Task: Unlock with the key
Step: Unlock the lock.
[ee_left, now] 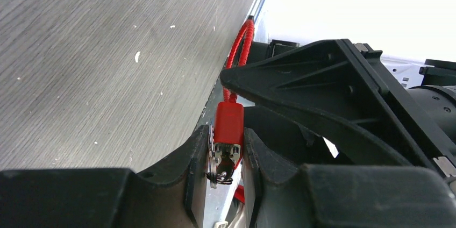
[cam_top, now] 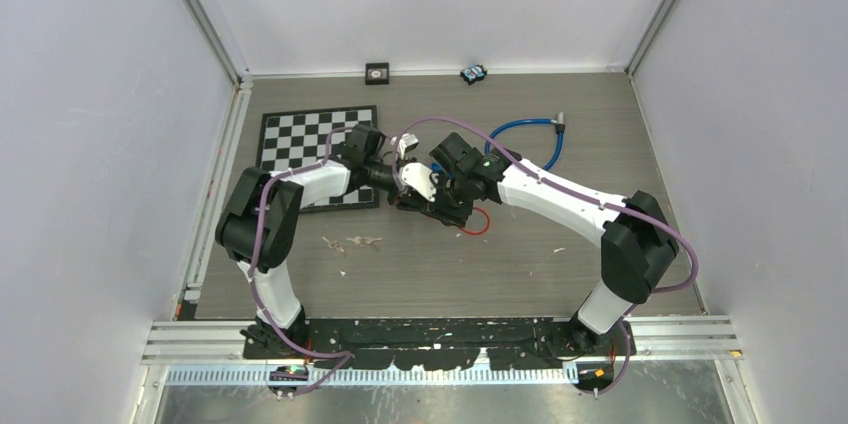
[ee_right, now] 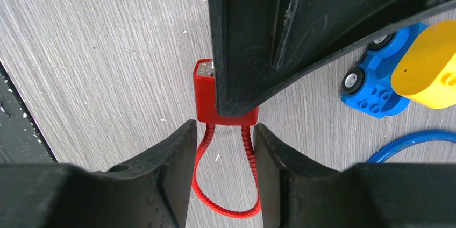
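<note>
Left gripper (ee_left: 226, 134) over red padlock (ee_right: 205, 96); blue toy car (ee_right: 371, 88), checkerboard (cam_top: 315, 144) nearby

Left wrist view: key (ee_left: 221, 168) mostly swallowed inside left hand (ee_left: 229, 150), keyhole unseen, bottom edge chopping rest. Red cable (ee_left: 243, 42) disappears behind right hand (ee_right: 223, 144). Right wrist view: lock (ee_right: 206, 91) half covered by left hand, far side gone. Blue toy car (ee_right: 371, 91) partly behind yellow piece (ee_right: 430, 64), itself cut by right edge. Top view: lock buried under both hands; black item (cam_top: 377, 71) and blue item (cam_top: 473, 74) at far end too tiny to tell, blue one maybe toy.
</note>
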Available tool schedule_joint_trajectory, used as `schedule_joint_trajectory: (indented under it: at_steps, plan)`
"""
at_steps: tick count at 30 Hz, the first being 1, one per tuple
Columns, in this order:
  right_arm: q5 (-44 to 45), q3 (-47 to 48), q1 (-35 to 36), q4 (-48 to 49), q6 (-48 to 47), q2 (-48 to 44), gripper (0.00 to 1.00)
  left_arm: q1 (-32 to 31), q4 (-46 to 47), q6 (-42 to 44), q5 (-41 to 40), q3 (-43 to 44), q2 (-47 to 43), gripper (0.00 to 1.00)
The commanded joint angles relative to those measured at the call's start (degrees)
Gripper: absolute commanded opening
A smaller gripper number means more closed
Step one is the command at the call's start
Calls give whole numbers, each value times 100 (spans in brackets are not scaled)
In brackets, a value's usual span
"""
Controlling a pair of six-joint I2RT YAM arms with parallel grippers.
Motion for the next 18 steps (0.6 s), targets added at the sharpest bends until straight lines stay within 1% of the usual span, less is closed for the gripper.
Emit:
schedule_joint_trajectory:
  at_steps: [1,4,9,11,13,14,15,17,18]
  plan:
    - [-230,134,35,116,-169,-77,45,-62,34,54,268,275,4,0]
    - [-277,92,35,160,-220,-67,43,-71,13,48,323,282,25,0]
    - [-185,-49,35,347,-220,-107,44,-80,0,28,440,309,91,0]
    - [-141,-128,35,422,-237,-143,41,-77,-25,28,483,310,104,0]
    - [-124,-178,35,467,-245,-182,35,-79,-41,28,514,331,118,0]
    - [-123,-190,35,466,-276,-203,29,-80,-69,39,516,334,122,0]
    - [-138,-208,35,462,-307,-237,22,-80,-129,79,518,353,125,0]
    - [-240,-214,35,390,-441,-289,12,-77,-199,117,527,370,139,0]
    - [-315,-211,35,326,-512,-308,11,-79,-232,142,523,383,150,0]
